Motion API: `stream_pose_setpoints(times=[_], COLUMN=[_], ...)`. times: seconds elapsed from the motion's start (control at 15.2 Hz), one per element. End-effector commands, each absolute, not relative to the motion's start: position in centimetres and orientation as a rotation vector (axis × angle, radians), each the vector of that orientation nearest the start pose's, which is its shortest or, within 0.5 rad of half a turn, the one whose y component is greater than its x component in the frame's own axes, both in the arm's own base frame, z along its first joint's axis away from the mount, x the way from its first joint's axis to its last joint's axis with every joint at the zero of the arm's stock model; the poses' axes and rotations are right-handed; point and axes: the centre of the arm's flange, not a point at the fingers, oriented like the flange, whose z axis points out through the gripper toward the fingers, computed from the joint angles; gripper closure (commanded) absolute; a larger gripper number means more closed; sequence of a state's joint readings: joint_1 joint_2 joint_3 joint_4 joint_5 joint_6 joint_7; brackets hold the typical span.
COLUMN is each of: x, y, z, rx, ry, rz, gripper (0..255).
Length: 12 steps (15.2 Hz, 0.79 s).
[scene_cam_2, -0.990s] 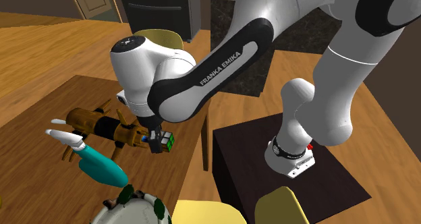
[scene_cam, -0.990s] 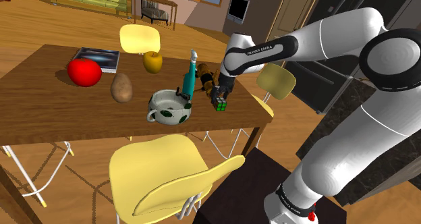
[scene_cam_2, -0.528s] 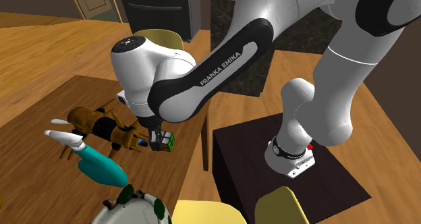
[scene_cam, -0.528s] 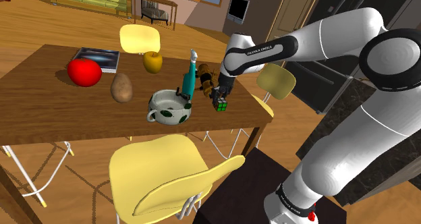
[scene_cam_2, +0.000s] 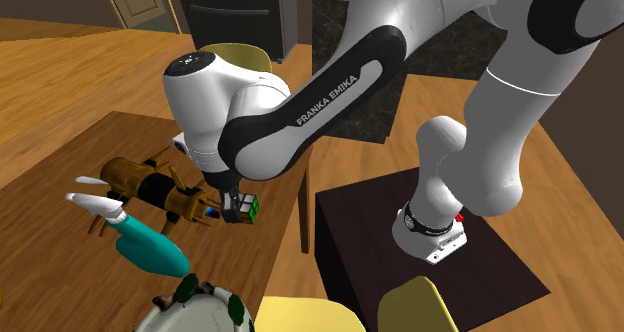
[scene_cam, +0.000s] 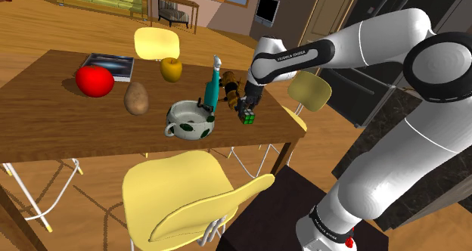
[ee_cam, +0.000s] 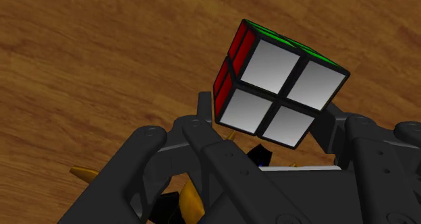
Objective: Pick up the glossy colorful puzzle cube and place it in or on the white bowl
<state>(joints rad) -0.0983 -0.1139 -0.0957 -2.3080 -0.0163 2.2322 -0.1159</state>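
Observation:
The puzzle cube (scene_cam: 247, 118) is small, with black edges and white, red and green faces. It is near the table's corner closest to the arm, right of the bowl in the shoulder view. My gripper (scene_cam: 246, 112) comes down on it from above and is shut on it. In the wrist view the cube (ee_cam: 273, 81) sits clasped between the black fingers (ee_cam: 204, 111) over the wooden table top. The cube (scene_cam_2: 246, 211) and gripper (scene_cam_2: 237, 206) also appear in the second exterior view. The white bowl (scene_cam: 183, 125) has dark green spots and a handle; its rim (scene_cam_2: 195, 298) is empty.
A teal bottle (scene_cam: 211, 91) and a brown toy (scene_cam: 230, 88) stand close behind the cube. Farther along the table (scene_cam: 60, 125) are a potato (scene_cam: 136, 98), a yellow apple (scene_cam: 172, 69), a red fruit (scene_cam: 94, 81) and a book (scene_cam: 108, 63). Yellow chairs (scene_cam: 189, 193) stand around it.
The fingers have closed onto the cube, which stood between them a second ago. The arm and the cube have hardly moved.

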Motion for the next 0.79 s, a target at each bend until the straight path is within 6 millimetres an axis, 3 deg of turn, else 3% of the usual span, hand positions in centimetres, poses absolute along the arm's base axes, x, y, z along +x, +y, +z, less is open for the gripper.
stream_pose_setpoints(times=[0.0,0.73], x=[48.8,48.9], y=[-9.7,-9.7], z=[40.3,46.1], rx=[-3.147,-3.147], ry=[0.107,0.107], rz=[-0.058,-0.058], gripper=[255,255])
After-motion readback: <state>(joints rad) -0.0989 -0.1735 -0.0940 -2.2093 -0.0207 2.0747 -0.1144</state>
